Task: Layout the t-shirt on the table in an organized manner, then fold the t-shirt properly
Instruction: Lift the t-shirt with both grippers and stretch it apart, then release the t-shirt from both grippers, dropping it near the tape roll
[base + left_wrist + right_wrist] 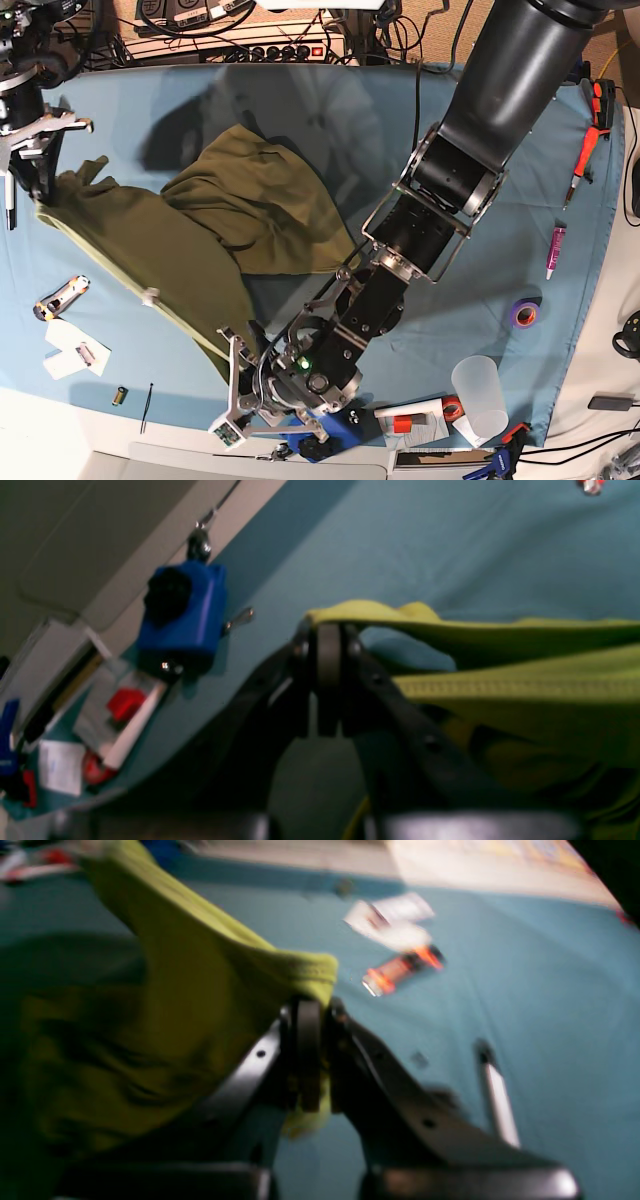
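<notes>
The olive-green soft cotton t-shirt (215, 225) occupies the left and centre of the base view, over the wide table covered in smooth light blue cloth (480, 260). One edge of the garment is stretched into a straight taut line. That line is the long axis: it runs diagonally from the upper left of the frame, near the left border, down to the lower centre.

The rest of the fabric is not flat. A bunched, heavily creased mass lies to the upper right of the taut edge, near the middle of the frame, with deep folds and a rumpled outline. A small white tag (151, 296) shows on the stretched edge, roughly midway along it.

The right gripper (38, 190) sits at the upper-left end of the taut line. In the right wrist view its jaws stand narrow, pinched on a thick rolled hem of the shirt (210, 985), with cloth showing between and below the fingers (306, 1040).

The left gripper (232, 350) sits at the lower-centre end. In the left wrist view (327, 645) its jaws are pressed together on a folded edge of the shirt (500, 665), which extends toward the right of that frame with a stitched seam visible. Both wrist views are blurred.
</notes>
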`<action>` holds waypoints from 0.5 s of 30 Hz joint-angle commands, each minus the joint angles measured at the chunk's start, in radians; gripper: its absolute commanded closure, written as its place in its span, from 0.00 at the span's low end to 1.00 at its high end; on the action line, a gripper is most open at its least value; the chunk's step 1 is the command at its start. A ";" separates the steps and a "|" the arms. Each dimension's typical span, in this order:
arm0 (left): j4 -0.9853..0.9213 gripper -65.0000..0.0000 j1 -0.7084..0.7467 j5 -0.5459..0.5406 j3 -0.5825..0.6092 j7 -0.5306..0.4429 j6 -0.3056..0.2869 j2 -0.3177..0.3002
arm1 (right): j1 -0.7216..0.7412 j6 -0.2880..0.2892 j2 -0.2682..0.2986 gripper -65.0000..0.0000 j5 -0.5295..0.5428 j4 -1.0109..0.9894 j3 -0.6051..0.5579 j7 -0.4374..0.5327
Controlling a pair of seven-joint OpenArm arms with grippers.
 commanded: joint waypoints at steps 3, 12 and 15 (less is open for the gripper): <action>0.016 1.00 -0.105 -0.024 -0.053 0.003 0.011 -0.036 | 0.002 0.037 0.017 1.00 0.052 0.058 0.010 0.024; 0.015 1.00 -0.187 -0.208 -0.335 0.074 -0.013 -0.188 | 0.000 0.040 0.039 1.00 0.011 0.067 0.010 0.129; 0.015 1.00 -0.185 -0.249 -0.362 0.075 -0.047 -0.272 | 0.000 0.033 0.083 1.00 -0.004 0.067 0.010 0.154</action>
